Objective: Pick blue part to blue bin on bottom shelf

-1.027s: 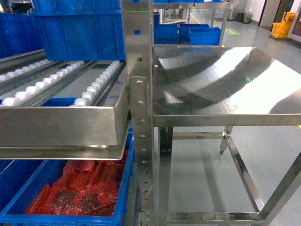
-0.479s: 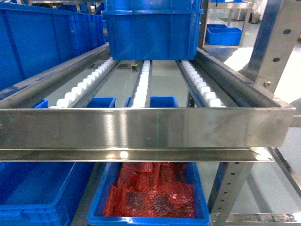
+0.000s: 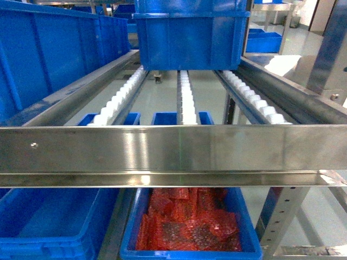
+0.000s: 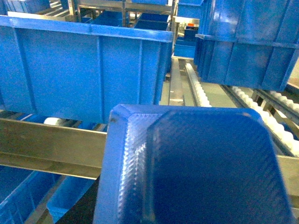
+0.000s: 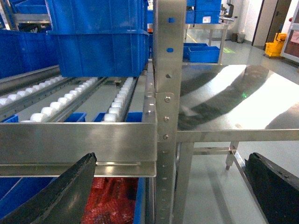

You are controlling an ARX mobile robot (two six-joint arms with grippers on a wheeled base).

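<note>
1. Swung since a second ago: the head camera no longer shows the steel table and faces the rack squarely. Over the last half second the rack's contents slid slightly toward 3 o'clock.
2. Middle level, head view: tracks of white rollers run from 12 to 6 o'clock and end at the broad front rail, which crosses the frame from 9 to 3 o'clock.
3. Bottom shelf: seen only below that rail. An empty-looking blue bin sits at 7 o'clock. Just beside it, at 6 o'clock, is a second bin filled with red bubble wrap.
4. Blue part: a ribbed, tray-like piece with rounded corners that fills 5 to 6 o'clock of the left wrist view, close under the lens. It lies above the rail, not yet on the bottom shelf. It is cropped, so its long axis cannot be told.
5. Left gripper: hidden behind the part, so its jaws cannot be told. The part probably rides on this arm.
6. Right gripper: black fingers spread wide apart with nothing between them. It faces the rack's corner post.
7. Governing relation: the empty-looking bin lies below and behind the rail, on the left arm's side. The part must therefore go down past the rail and in toward 7 o'clock.
</note>
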